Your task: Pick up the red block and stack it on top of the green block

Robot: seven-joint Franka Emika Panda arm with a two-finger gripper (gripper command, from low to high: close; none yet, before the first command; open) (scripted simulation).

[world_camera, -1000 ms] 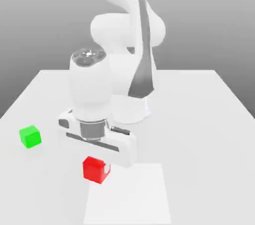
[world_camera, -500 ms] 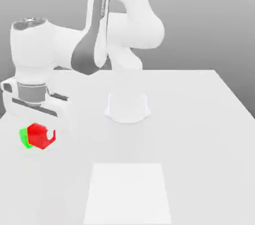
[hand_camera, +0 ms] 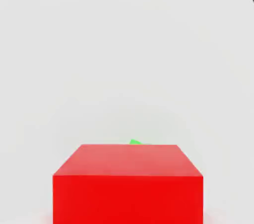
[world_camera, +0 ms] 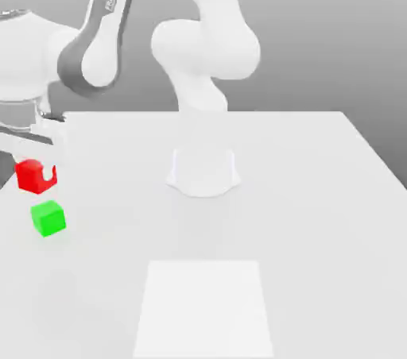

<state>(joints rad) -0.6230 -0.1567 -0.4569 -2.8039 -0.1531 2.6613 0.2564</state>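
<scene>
So the gripper [world_camera: 36, 172] is clamping the red block [world_camera: 33, 176] and holding it in the air near the tabletop's [world_camera: 302, 206] edge on the exterior view's left. The green block [world_camera: 48, 218] is sitting on the tabletop right by that same edge, just below it in that view. In the hand view, green is only peeking past the red block's far edge, so I'd say it's not centred yet. Line up squarely first, then lower slowly and let go only once red is resting flat.

White table [world_camera: 318, 191] w/ green block [world_camera: 48, 218] resting on it.
</scene>
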